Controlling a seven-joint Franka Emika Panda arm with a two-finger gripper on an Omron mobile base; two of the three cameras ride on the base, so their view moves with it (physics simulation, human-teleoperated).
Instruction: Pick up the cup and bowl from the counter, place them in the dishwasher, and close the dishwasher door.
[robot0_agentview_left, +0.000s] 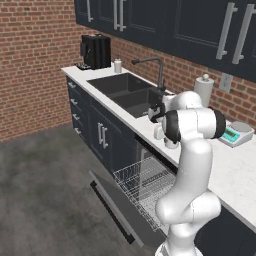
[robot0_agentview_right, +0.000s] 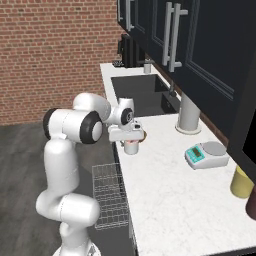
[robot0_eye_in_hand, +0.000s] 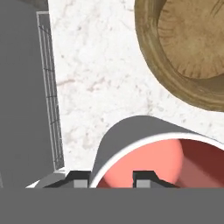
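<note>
Small short white cylindrical cup with a pink-red inside (robot0_eye_in_hand: 144, 162), upright on the long white marble-like counter (robot0_agentview_right: 165, 200), close to its front edge. Straddled at the rim by the two-finger gripper (robot0_eye_in_hand: 111, 177): one dark fingertip (robot0_eye_in_hand: 78, 177) outside the wall, the other inside the pink hollow; whether pressed tight on the wall or merely closing, cannot tell. Cup bottom seen under the hand from the right base camera (robot0_agentview_right: 131, 147), on the slab. Just beside it, apart by a strip of marble, the shallow round brown wooden-looking bowl (robot0_eye_in_hand: 188, 52). Below the counter edge, the white wire rack (robot0_agentview_left: 142, 185) of the dishwasher pulled out over the flat grey drop-down door (robot0_agentview_left: 117, 210), lowered open. Farther along, a dark sink (robot0_agentview_left: 127, 92) and a small teal-and-grey kitchen scale (robot0_agentview_right: 206, 155).
</note>
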